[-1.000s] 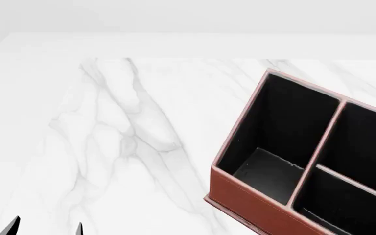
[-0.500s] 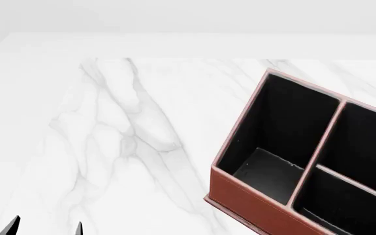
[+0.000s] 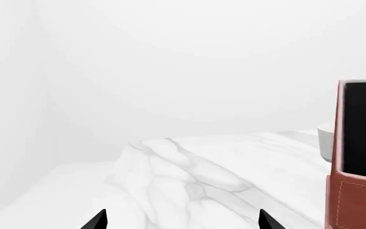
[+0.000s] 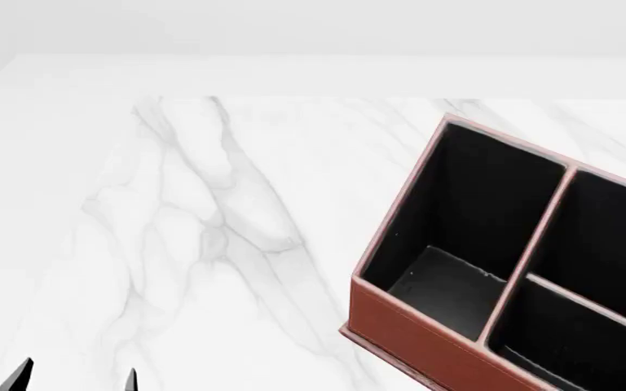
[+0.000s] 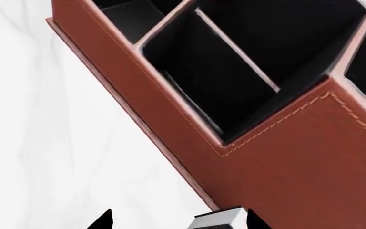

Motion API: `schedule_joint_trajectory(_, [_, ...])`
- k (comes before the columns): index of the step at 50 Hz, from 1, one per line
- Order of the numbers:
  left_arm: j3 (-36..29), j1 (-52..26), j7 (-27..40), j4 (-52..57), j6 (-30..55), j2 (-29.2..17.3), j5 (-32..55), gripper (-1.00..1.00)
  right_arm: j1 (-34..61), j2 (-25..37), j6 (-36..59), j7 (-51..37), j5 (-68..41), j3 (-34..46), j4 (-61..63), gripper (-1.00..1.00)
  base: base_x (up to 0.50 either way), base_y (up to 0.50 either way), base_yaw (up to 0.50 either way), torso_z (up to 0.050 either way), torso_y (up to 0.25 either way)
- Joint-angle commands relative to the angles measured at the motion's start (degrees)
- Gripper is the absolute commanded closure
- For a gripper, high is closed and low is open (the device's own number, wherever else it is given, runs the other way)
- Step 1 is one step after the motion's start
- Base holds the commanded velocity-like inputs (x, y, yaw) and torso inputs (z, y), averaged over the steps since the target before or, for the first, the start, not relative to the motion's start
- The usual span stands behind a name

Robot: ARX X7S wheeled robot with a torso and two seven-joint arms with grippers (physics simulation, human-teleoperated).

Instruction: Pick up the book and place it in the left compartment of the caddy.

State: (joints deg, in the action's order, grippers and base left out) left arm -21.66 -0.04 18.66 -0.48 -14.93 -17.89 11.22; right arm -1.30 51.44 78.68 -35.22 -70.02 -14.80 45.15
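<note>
The caddy (image 4: 509,277) stands right on the marble table (image 4: 182,228). Left gripper (image 4: 74,381) is spread, holding nothing. Right gripper (image 5: 173,220) is spread around what seems the book (image 5: 220,218), beside the caddy's near wall.

A white marble table (image 4: 182,212) with grey veins stands against plain white walls (image 3: 170,62), evenly lit.
</note>
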Motion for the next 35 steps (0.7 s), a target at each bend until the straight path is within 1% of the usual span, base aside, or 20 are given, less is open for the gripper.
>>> schedule_joint_trajectory(1, [-0.14, -0.24, 0.13, -0.01, 0.17, -0.09, 0.17, -1.00, 0.49, 2.30, 1.03, 0.10, -1.73, 0.10, -0.90, -1.00, 0.00, 0.00, 0.00, 0.000, 0.000])
schedule_joint_trajectory(18, [-0.36, -0.28, 0.29, -0.29, -0.12, -0.22, 0.29, -1.00, -0.26, 6.62, 2.52, -0.45, -6.68, -3.05, -1.74, -1.00, 0.00, 0.00, 0.00, 0.000, 0.000])
schedule_joint_trajectory(25, [-0.49, -0.13, 0.46, -0.12, -0.16, -0.34, 0.19, -1.00, 0.27, 10.16, 3.37, 1.35, -8.39, -2.95, -2.26, -1.00, 0.00, 0.00, 0.00, 0.000, 0.000])
schedule_joint_trajectory(28, [-0.53, -0.12, 0.49, -0.21, -0.24, -0.33, 0.18, -1.00, 0.40, 11.48, 3.30, 2.51, -8.19, -2.67, -2.61, -1.00, 0.00, 0.00, 0.00, 0.000, 0.000])
schedule_joint_trajectory(35, [-0.63, -0.08, 0.72, -0.11, -0.11, -0.39, 0.09, -1.00, 2.75, 13.66, 1.83, 6.86, -5.14, 1.59, -3.79, -1.00, 0.00, 0.00, 0.00, 0.000, 0.000])
